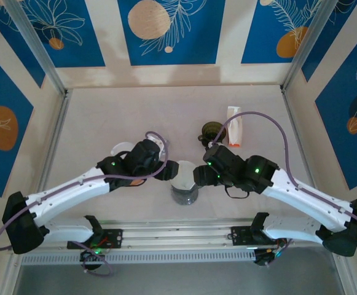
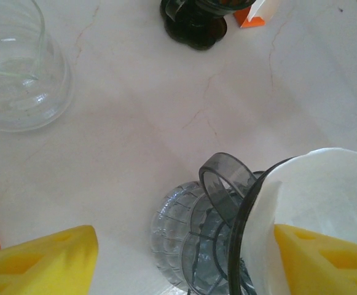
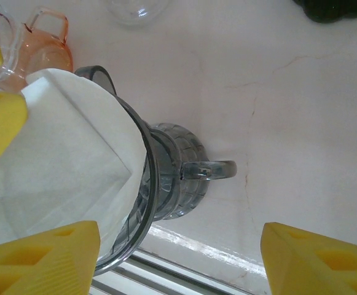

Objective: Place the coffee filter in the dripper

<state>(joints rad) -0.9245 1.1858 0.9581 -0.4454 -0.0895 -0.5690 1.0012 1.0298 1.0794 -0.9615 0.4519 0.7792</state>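
The smoky grey dripper (image 1: 184, 192) stands near the table's front edge between both arms, with the white paper filter (image 1: 183, 170) sitting in its cone. In the left wrist view the dripper (image 2: 218, 243) lies low at the right, and the filter (image 2: 325, 190) lines its rim. My left gripper (image 2: 184, 264) is open, with one yellow finger (image 2: 325, 258) over the filter and the other (image 2: 43, 264) well off to the side. My right gripper (image 3: 178, 264) is open too, straddling the dripper's rim (image 3: 149, 178) and handle (image 3: 209, 169). The filter (image 3: 61, 160) sits unfolded inside.
A white and orange filter packet (image 1: 235, 126) and a dark round object (image 1: 210, 130) stand behind the dripper. A clear glass vessel (image 2: 18, 80) sits to the left, and an orange transparent cup (image 3: 43, 43) beyond it. The table's front rail (image 3: 166, 270) runs close below.
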